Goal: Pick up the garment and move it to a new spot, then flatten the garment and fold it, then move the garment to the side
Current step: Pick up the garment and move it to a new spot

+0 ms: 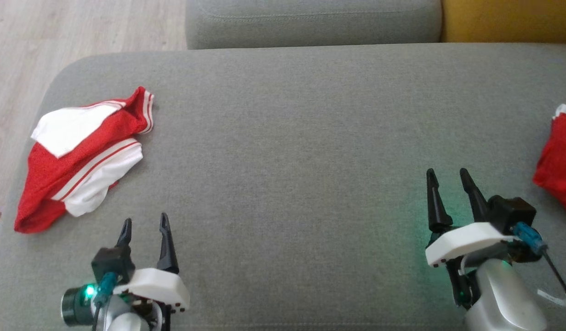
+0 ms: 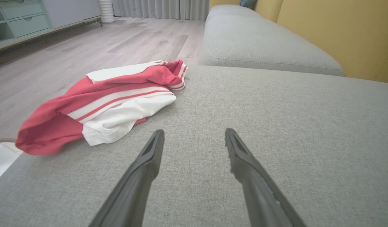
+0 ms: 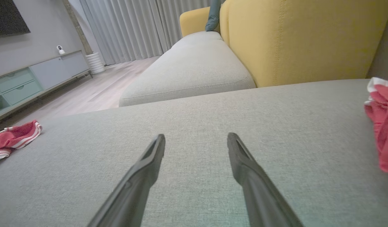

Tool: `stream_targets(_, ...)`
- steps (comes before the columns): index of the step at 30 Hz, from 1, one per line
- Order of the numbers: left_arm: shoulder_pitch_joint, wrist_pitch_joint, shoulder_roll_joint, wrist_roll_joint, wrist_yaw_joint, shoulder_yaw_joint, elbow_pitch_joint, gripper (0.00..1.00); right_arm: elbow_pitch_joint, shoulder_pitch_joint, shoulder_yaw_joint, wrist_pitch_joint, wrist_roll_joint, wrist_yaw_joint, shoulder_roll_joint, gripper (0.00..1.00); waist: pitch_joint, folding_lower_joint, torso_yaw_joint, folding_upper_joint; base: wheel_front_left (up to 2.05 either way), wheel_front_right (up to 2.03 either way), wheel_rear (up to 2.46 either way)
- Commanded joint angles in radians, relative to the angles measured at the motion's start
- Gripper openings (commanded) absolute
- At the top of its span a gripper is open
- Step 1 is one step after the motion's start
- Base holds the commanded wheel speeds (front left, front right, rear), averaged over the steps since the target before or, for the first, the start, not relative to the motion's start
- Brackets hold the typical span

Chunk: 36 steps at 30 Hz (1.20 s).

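Observation:
A crumpled red-and-white striped garment [image 1: 85,156] lies near the left edge of the grey sofa cushion [image 1: 301,138]. My left gripper [image 1: 145,220] hovers open just in front and to the right of it, with nothing between its fingers. Its wrist view shows the garment [image 2: 112,101] ahead to the left of the spread gripper [image 2: 194,131]. My right gripper [image 1: 447,172] stands open and empty over the cushion's right half. Its own view shows the open gripper [image 3: 196,135] and the garment [image 3: 14,138] far off to the left.
A second red cloth with white trim [image 1: 558,170] lies at the cushion's right edge, right of my right gripper. Another grey seat cushion [image 1: 310,23] and a yellow backrest [image 1: 508,20] lie beyond. Wood floor [image 1: 57,27] runs past the left edge.

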Motion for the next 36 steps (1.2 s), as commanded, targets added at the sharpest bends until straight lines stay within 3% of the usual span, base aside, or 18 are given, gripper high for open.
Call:
stream_targets(1,-0.042,-0.006,0.008,0.015,0.001,0.029,-0.039,1.00,-0.029,-0.028,0.027,-0.006,0.003,0.003,0.000,1.00,0.002,0.0001,0.011,0.0000,0.00,0.00,0.00)
stream_targets(7,-0.060,-0.006,0.008,-0.001,0.001,0.008,-0.037,1.00,-0.030,-0.027,0.044,-0.006,-0.012,0.003,0.000,1.00,0.012,0.0001,0.087,0.0000,0.00,0.00,0.00)
stream_targets(18,-0.051,-0.006,0.008,-0.025,0.009,0.006,-0.039,1.00,-0.024,-0.024,0.095,-0.006,0.000,0.003,0.000,1.00,0.031,0.0001,0.360,0.0000,0.00,0.00,0.00)
stream_targets(24,-0.033,-0.006,0.008,-0.042,0.004,0.039,-0.036,1.00,-0.030,-0.022,0.120,-0.006,0.014,0.003,0.000,1.00,0.043,0.0001,0.458,0.0000,0.00,0.00,0.00)
stream_targets(30,-0.020,-0.006,0.008,-0.060,-0.014,0.083,-0.045,1.00,-0.035,-0.031,0.144,-0.006,0.018,0.003,0.000,1.00,0.054,0.0001,0.502,0.0000,0.00,0.00,0.00)
stream_targets(36,-0.070,-0.006,0.008,-0.080,-0.050,0.130,0.010,1.00,-0.049,-0.068,0.164,-0.006,-0.001,0.003,0.000,1.00,0.097,0.0001,0.474,0.0000,0.00,0.00,0.00)
